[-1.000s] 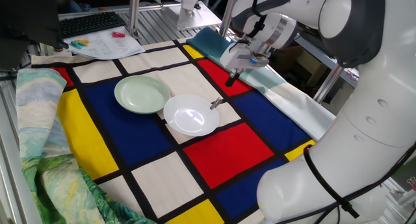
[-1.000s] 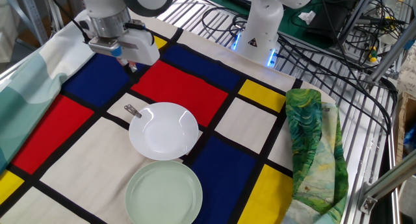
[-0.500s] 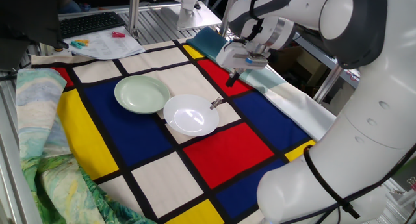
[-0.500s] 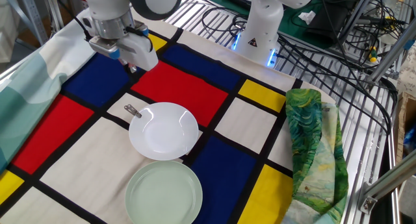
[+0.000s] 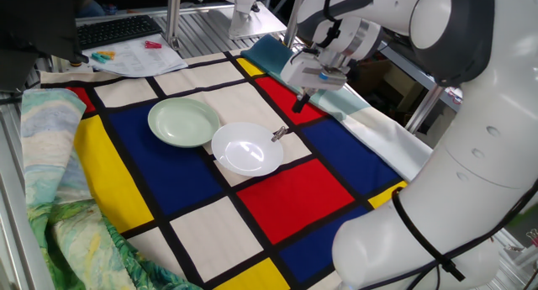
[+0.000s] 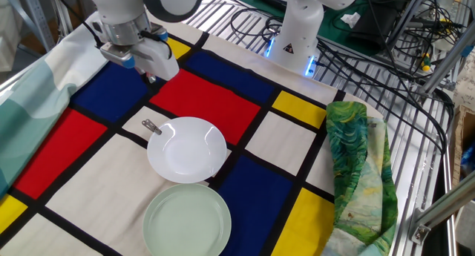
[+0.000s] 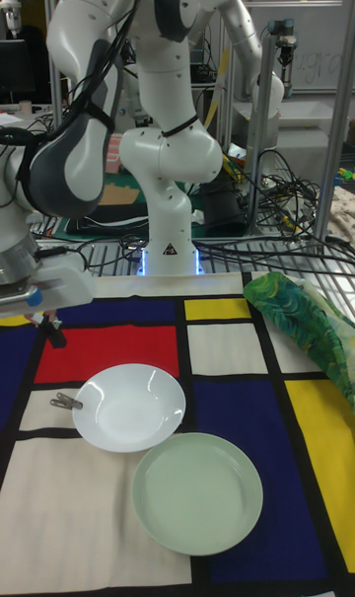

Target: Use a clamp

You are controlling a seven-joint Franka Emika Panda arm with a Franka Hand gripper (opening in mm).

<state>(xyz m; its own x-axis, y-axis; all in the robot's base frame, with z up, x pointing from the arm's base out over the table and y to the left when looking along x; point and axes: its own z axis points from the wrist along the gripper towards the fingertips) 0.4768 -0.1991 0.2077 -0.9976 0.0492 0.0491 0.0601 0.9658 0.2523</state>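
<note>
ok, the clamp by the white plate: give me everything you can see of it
The clamp is a tiny clip of silvery-grey metal, very small next to the dishes. It sticks out over the checked cloth, at the black line bordering a white square, clipped onto the rim of the white plate. Nothing holds it: the claw hangs apart from it, over the red square. Finer detail is too small to make out.

The tiny silvery-grey clamp is clipped onto the round white plate (image 6: 187,149), so that side is blocked. Its other sides are open cloth. The pale green plate (image 6: 186,220) sits well in from the counter's edge.
</note>
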